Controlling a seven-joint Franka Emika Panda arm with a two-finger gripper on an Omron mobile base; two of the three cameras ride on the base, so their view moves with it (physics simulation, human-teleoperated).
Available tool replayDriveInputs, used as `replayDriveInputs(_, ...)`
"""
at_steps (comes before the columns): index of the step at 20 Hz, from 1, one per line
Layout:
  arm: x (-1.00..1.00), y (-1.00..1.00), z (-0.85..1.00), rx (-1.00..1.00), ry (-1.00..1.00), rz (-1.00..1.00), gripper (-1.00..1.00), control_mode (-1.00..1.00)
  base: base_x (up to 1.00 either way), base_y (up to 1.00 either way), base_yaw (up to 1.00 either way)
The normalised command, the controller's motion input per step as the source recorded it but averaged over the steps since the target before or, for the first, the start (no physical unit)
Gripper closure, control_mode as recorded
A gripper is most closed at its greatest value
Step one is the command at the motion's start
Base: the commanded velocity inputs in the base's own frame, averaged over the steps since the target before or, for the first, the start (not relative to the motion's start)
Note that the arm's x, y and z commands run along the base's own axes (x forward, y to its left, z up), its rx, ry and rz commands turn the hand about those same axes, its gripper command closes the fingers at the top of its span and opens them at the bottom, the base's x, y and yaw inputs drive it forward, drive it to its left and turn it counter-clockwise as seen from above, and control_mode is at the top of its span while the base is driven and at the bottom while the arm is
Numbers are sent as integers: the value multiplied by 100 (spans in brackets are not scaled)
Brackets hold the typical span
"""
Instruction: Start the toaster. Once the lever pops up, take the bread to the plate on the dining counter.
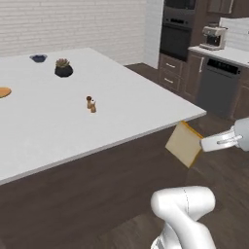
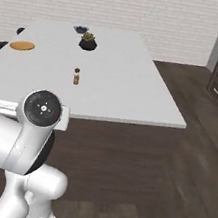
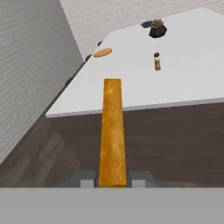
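My gripper [image 1: 203, 144] is shut on the bread [image 1: 184, 144], a tan slice with a golden crust, held in the air just off the near corner of the white-topped dining counter [image 1: 121, 107]. In the hand view the bread [image 3: 112, 131] runs edge-on between the fingertips [image 3: 86, 179], pointing toward the counter [image 3: 183, 83]. The orange-tan plate [image 1: 4, 92] lies at the counter's far left, also visible as the plate [image 2: 22, 45] and the plate [image 3: 102, 52]. The toaster is out of view.
On the counter stand a small brown shaker [image 1: 91, 103], a dark potted plant [image 1: 63, 68] and a dark blue bowl [image 1: 38, 58]. Dark cabinets, an oven [image 1: 176, 29] and a coffee machine [image 1: 213, 37] line the right wall. Wood floor lies below the counter.
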Motion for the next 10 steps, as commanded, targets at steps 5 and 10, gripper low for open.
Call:
replayDriveInputs(5,0,0,0,0,0,0,100,100,2,-1,3)
replayDriveInputs(10,0,0,0,0,0,0,100,100,0,68,16)
